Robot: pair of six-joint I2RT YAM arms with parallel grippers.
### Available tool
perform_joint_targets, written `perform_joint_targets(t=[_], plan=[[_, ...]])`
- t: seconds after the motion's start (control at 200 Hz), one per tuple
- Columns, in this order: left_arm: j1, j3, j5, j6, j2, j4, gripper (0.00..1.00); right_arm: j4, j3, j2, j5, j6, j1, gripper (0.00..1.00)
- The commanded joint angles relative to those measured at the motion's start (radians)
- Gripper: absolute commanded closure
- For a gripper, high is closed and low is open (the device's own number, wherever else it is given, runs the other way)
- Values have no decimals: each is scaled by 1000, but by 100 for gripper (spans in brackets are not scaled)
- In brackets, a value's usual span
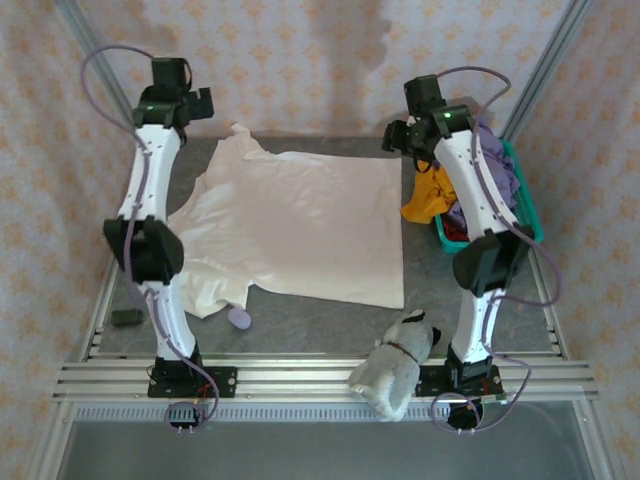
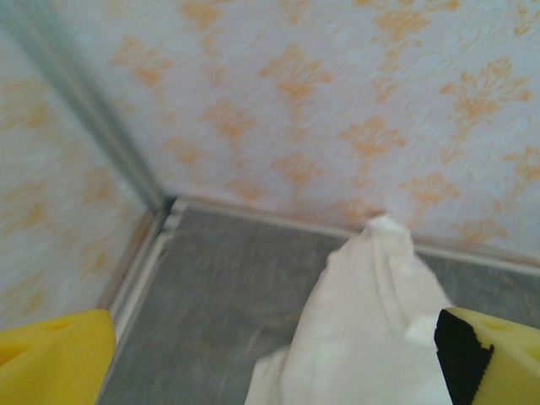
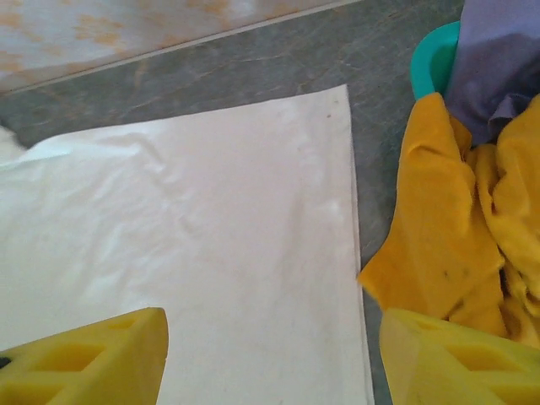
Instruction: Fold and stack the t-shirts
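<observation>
One cream-white t-shirt (image 1: 300, 225) lies spread flat across the middle of the grey tabletop (image 1: 330, 330), its straight hem to the right and its two sleeves to the left, one reaching the far side and one the near side. The far sleeve rises in a soft crumpled peak, and the left pincer (image 2: 270, 367) hovers high above the table, to the left of that peak, with its yellow fingers (image 2: 51, 354) spread wide, released; the white cloth lies far below them. The right pincer (image 3: 270, 363) hangs over the shirt's far right corner, also released, its fingers wide apart above the smooth cloth, with the hem edge running just inside the right finger. Just right of that hem, an orange shirt (image 1: 425, 198) droops over the rim of a teal basket (image 1: 525, 215) and down toward the tabletop, near the cream shirt's edge but apart from it. A purple shirt (image 1: 500, 175) is heaped in the basket's far end, and a bit of red shirt (image 1: 455, 232) shows at its near end. A grey-white plush toy (image 1: 400, 360) lies at the near edge, beside the right arm's base, well apart from both pincers.
</observation>
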Motion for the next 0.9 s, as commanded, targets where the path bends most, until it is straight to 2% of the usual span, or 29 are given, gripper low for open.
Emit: perform_joint_targets(t=[0.0, 0.165, 0.365, 0.43, 0.621, 0.896], plan=[[27, -178, -1, -70, -160, -302, 0, -90, -146, -99, -37, 45, 28, 34], [83, -428, 56, -100, -316, -531, 0, -39, -501, -304, -120, 119, 69, 36], [134, -607, 104, -108, -384, -621, 1, -20, -824, -452, -183, 176, 75, 43], [147, -656, 128, -140, -388, -620, 1, -4, -908, -469, -211, 185, 77, 49], [195, -816, 205, -233, -377, -528, 6, 45, -1055, -461, -236, 191, 79, 59], [197, -908, 161, -290, -395, -426, 9, 87, -1132, -392, -252, 167, 79, 71]])
